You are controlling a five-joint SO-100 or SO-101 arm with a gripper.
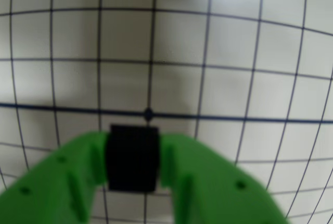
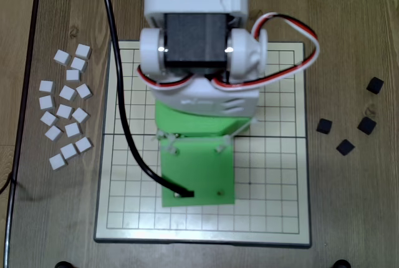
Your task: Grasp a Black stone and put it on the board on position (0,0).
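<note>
While the arm hangs over the middle of the board (image 2: pixel 274 187), the green fingers (image 1: pixel 78 177) are pinching the Black stone (image 1: pixel 132 157) from both sides in the wrist view, just below a dot on the thick fold line. Four other black tiles (image 2: pixel 344 147) lie on the table near its right edge, and white tiles (image 2: pixel 65 111) lie near its left edge in the overhead view.

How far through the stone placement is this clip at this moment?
Pickup looks done: the gripper is shut on a black stone over the board, near a dot. Four black stones remain off-board in the overhead view. Setting it down and releasing remain.
</note>
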